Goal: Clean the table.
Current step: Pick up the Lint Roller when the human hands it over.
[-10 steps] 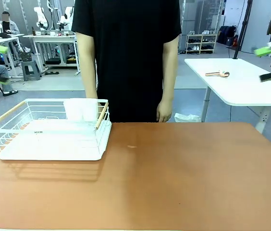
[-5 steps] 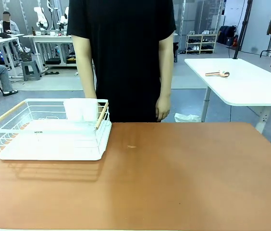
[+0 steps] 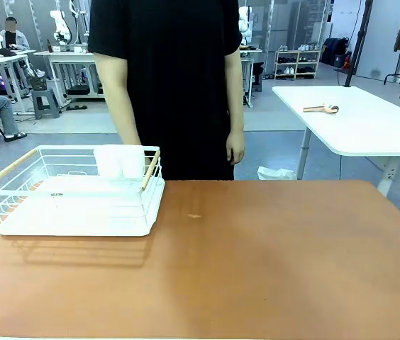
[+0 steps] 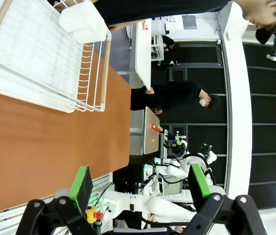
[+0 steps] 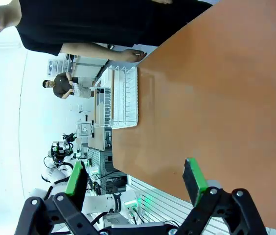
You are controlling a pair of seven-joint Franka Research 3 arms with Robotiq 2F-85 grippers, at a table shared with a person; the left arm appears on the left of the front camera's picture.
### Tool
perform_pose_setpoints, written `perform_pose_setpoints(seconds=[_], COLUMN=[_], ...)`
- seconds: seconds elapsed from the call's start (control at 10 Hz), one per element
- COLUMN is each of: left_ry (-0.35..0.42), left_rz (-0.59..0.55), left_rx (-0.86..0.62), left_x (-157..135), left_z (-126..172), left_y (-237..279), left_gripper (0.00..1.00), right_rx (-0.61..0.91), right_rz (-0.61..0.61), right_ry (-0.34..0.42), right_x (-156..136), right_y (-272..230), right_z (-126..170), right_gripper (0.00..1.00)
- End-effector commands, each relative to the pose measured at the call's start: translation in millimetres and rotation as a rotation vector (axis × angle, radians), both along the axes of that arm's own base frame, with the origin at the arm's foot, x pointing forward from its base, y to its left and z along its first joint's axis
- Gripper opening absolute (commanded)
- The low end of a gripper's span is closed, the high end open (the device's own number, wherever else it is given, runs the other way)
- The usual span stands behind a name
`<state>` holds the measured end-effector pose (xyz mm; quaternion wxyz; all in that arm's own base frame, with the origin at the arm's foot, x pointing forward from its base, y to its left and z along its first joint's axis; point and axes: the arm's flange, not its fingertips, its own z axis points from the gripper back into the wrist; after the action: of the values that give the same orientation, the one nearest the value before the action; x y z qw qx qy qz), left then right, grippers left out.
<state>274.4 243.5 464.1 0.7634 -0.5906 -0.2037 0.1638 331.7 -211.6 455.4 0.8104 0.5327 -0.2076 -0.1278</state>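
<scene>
The reddish-brown table point(image 3: 257, 262) spreads across the front view, with a small pale speck point(image 3: 195, 216) near its middle. In the left wrist view my left gripper point(image 4: 140, 183) is open, held off the table's edge point(image 4: 55, 152) with nothing between its green pads. My right gripper point(image 5: 135, 183) is open too, hovering off the side of the table point(image 5: 216, 98), its fingers bare. A person in a black shirt point(image 3: 168, 85) stands at the far edge, arms hanging down.
A white wire rack point(image 3: 72, 191) with wooden handles sits on the table's left part, holding a white cup point(image 3: 118, 161); the rack point(image 4: 45, 54) and the rack point(image 5: 123, 98) also appear in the wrist views. A white side table point(image 3: 349, 117) stands at the back right.
Both grippers, blurred at the front view's left and right edges a second ago, have left that view. The person has shifted a little to the left.
</scene>
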Motion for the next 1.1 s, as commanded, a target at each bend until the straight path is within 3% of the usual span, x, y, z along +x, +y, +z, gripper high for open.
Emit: perform_pose_setpoints(seconds=[0.0,1.0], left_ry=[-0.014,-0.014], left_rz=[0.019,0.019], left_rx=[-0.020,-0.020], left_x=[-9.2,-9.2], left_z=[-0.1,-0.1], left_y=[8.6,8.6], left_gripper=[1.00,1.00], right_rx=[0.002,0.002], right_rz=[0.005,0.005], right_ry=[-0.015,-0.015], right_x=[-2.6,-2.6], right_y=[1.6,1.6], right_z=[5.8,5.8], right_gripper=[1.00,1.00])
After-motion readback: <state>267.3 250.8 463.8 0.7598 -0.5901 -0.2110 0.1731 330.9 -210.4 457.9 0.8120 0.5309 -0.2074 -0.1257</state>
